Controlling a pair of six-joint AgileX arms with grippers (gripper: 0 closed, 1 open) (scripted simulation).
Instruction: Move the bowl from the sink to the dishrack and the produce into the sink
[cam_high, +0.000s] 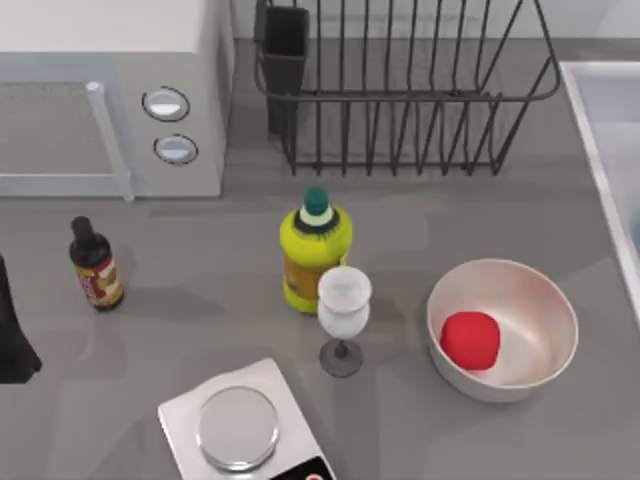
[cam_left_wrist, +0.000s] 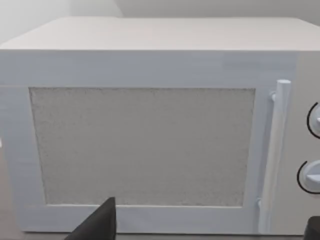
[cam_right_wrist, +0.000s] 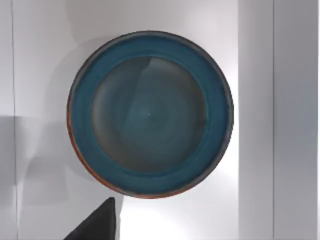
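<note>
The teal-blue bowl (cam_right_wrist: 150, 114) with its reddish rim lies upright on the white floor of the sink (cam_right_wrist: 40, 75), straight below my right gripper (cam_right_wrist: 205, 236). That gripper hovers open above the bowl, one dark fingertip (cam_right_wrist: 97, 225) showing near the bowl's rim, nothing held. In the top view the sink (cam_high: 600, 120) runs along the right edge. The red produce (cam_high: 470, 339) rests inside a plain white bowl (cam_high: 540, 290) on the counter. The black wire dishrack (cam_high: 400, 100) stands at the back. My left gripper (cam_left_wrist: 205, 232) is open, facing the microwave door (cam_left_wrist: 142, 145).
A microwave (cam_high: 100, 90) fills the back left. A yellow bottle (cam_high: 314, 255), a wine glass (cam_high: 343, 315), a kitchen scale (cam_high: 240, 430) and a small dark bottle (cam_high: 96, 265) stand across the counter's middle and left. My left arm (cam_high: 12, 340) sits at the left edge.
</note>
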